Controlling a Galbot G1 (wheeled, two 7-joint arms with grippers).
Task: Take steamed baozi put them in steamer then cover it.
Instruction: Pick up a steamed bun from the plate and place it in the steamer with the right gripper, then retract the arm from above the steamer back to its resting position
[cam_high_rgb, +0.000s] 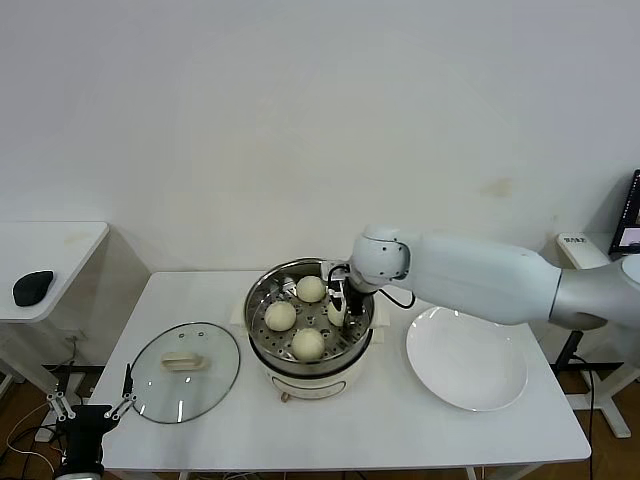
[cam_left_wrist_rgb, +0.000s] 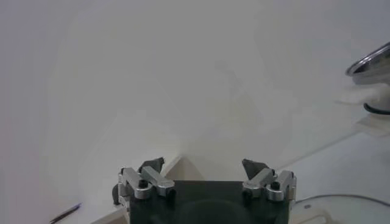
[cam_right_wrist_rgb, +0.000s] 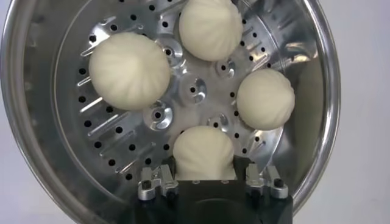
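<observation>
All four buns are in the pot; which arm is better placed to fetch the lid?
Left, probably. The left gripper hangs open off the table's front-left corner, near the cover. The right gripper is down in the steamer, around the fourth baozi.

Bright even light, soft shadows, steel glare

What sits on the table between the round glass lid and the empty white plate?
In the head view, the shiny steel steamer on its cream base stands between the glass lid and white plate. Four cream-white buns sit inside, and the right gripper reaches in.
</observation>
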